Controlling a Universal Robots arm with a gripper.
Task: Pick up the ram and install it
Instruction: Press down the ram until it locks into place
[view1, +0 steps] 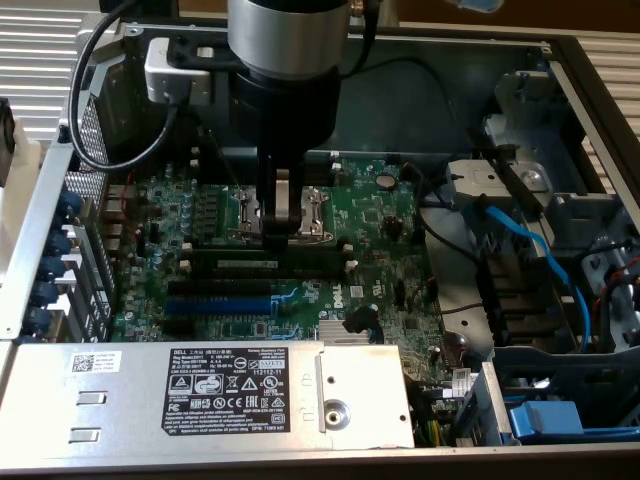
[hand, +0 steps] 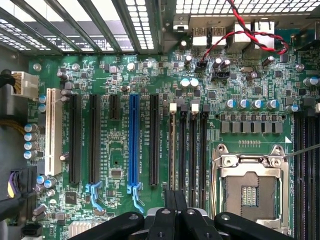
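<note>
The ram, a thin dark-green stick with a small whitish label, stands on edge in one of the long black memory slots on the green motherboard. In the wrist view the ram fills the slot nearest the blue expansion slot. My gripper points straight down over the middle of these slots with its fingers pressed together. Its black fingertips sit about midway along the slot rows. Whether they touch the ram I cannot tell.
The silver processor socket lies beside the memory slots. A grey power supply with a label borders the board at the front. Blue cables and drive brackets crowd the exterior view's right. Red and black wires cross near the rear ports.
</note>
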